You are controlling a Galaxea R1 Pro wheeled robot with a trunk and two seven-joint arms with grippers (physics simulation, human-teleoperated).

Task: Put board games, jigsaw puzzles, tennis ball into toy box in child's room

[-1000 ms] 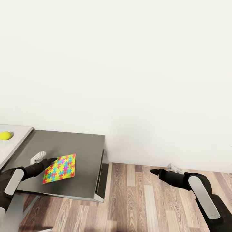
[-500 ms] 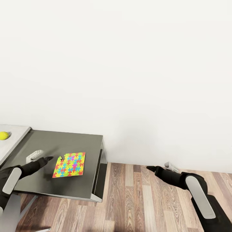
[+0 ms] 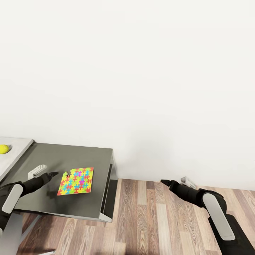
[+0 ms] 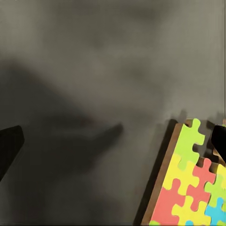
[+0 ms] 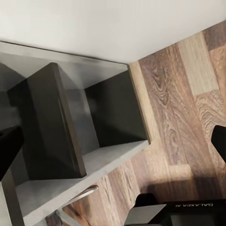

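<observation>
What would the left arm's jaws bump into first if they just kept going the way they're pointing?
Probably the jigsaw puzzle. The left gripper hangs open just short of its near edge, above the dark cabinet top; height is unclear, so it might skim over.

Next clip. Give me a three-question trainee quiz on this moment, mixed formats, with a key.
1. True or false: the left gripper is clamped on the jigsaw puzzle.
2. The puzzle lies on: A) the wood floor B) the dark grey cabinet top C) the pale table top.
3. Fill in: the tennis ball rests on the pale ____.

Key
1. False: the puzzle lies flat beside the open gripper.
2. B.
3. Table. The right gripper hangs over the floor, holding nothing.
</observation>
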